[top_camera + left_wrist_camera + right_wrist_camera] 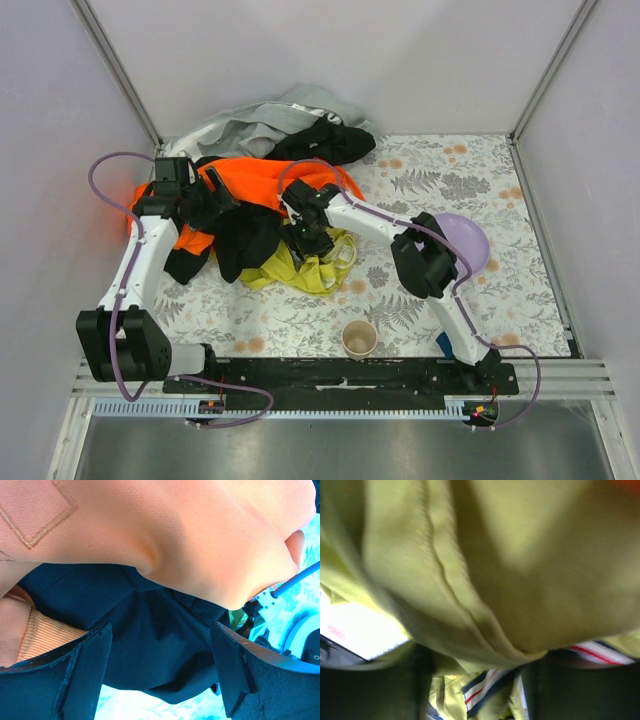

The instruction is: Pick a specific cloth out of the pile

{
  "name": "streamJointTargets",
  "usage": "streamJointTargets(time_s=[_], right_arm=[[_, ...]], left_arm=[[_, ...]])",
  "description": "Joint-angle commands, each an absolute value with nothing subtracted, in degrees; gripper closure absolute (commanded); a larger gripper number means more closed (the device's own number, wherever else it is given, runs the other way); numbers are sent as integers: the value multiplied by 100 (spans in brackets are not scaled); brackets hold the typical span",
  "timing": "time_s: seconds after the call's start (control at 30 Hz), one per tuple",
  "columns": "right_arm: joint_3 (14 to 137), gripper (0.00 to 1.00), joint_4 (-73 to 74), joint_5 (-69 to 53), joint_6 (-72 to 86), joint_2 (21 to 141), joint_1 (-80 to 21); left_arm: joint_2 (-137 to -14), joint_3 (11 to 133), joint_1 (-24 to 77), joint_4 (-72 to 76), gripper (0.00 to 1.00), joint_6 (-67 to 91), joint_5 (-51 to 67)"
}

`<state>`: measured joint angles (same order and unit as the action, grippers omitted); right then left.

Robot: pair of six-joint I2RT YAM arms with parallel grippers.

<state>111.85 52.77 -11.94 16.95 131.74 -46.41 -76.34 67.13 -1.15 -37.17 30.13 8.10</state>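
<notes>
The yellow-green cloth lies crumpled on the table at the near edge of the pile of orange, black and grey garments. My right gripper is pushed down into the cloth's far part. In the right wrist view the cloth fills the frame, and the gripper stands open with a fold and a striped band between its fingers. My left gripper is over the pile's left side. In the left wrist view it is open around black fabric, with orange fabric above.
A purple plate sits right of the right arm. A paper cup stands near the front middle. Grey garments are heaped against the back wall. White walls enclose the table on three sides.
</notes>
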Motion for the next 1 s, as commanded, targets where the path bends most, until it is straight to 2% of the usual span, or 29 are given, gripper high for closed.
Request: streamJointTargets(time_s=[0.0, 0.1, 0.13, 0.17, 0.43, 0.7, 0.97], right_arm=[[11452, 55, 5616, -1019, 1310, 13439, -4755], [11549, 91, 5607, -1186, 1309, 13264, -4711], [11601, 98, 5590, -1256, 1318, 13132, -4685], [11654, 100, 5572, -1370, 1310, 13018, -4650], [12998, 100, 5222, -2038, 1519, 11771, -4070], [12393, 100, 2420, -2997, 2451, 9951, -3253], [12736, 100, 1013, -1892, 2427, 9151, -2681]], left_arm=[[-7682, 6847, -88, -3533, 15, 2892, 1002], [-7717, 6899, -79, -3533, 16, 2874, 1028], [-7734, 6908, -79, -3533, 16, 2874, 1028], [-7752, 6926, -79, -3533, 16, 2874, 1037], [-7892, 6987, -70, -3410, 17, 2892, 1107], [-8305, 7198, -79, -3445, 18, 2927, 1011], [-8718, 7400, -79, -3595, 18, 2909, 783]])
